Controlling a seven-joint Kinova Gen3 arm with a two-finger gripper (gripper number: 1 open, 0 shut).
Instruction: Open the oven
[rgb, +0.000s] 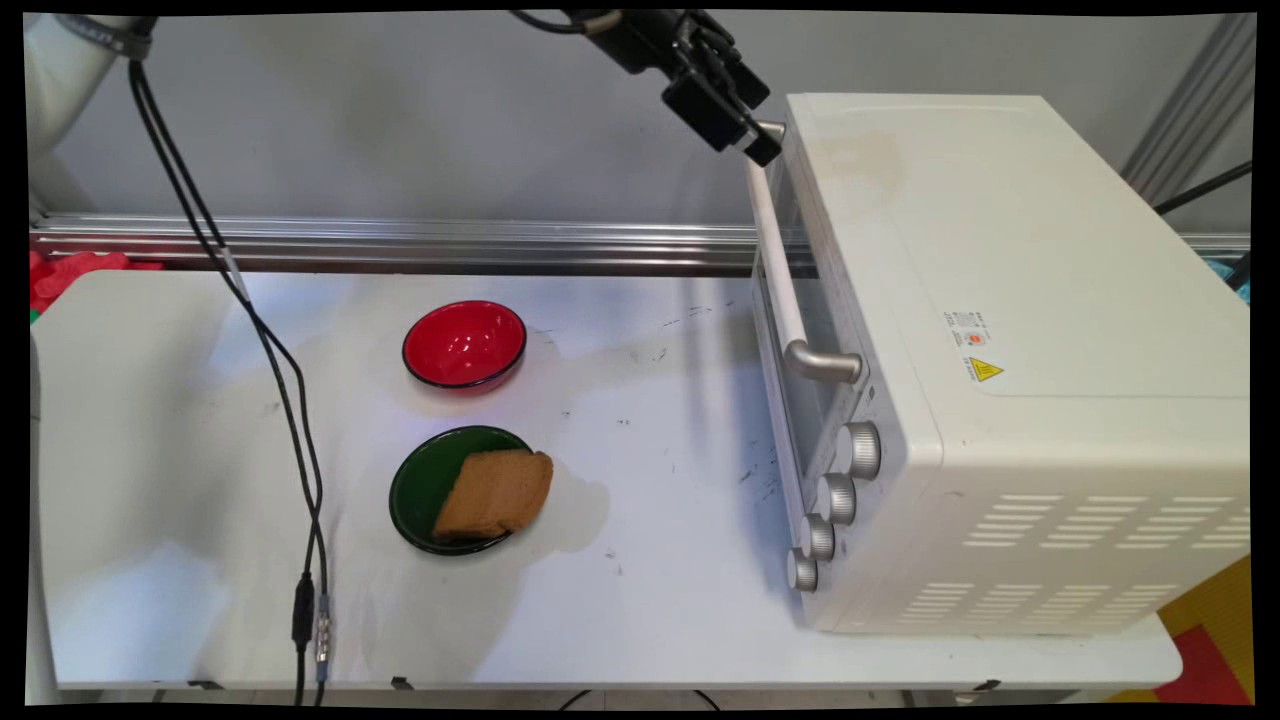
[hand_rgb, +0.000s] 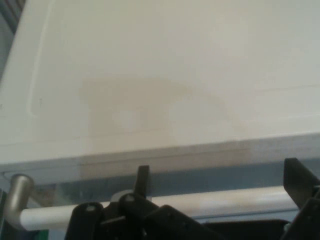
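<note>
1. Black two-finger gripper (rgb: 752, 135): set at the far upper end of the white bar handle (rgb: 778, 258) of the cream-white boxy toaster oven (rgb: 1000, 330). In the hand view the gripper (hand_rgb: 215, 187) has its fingers spread, one finger (hand_rgb: 143, 181) on one side and the other at the right edge, with the white bar handle (hand_rgb: 215, 202) running across between them. The claw is released, gripping nothing; the fingers straddle the bar, a placing that suits closing on it.

2. Toaster oven: stands on the right of the white table (rgb: 650, 600), door shut and facing left, four silver knobs (rgb: 835, 497) below the handle. Its stained top (hand_rgb: 160, 75) fills the hand view.

3. Red round bowl (rgb: 464, 344): empty, mid-table, well apart from the oven.

4. Dark green round plate (rgb: 440, 488): near the bowl, on its near side, carrying a brown slice of toast (rgb: 496, 493) that overhangs the plate's right rim.

5. Black cables (rgb: 270, 400): hang over the table's left part.
</note>
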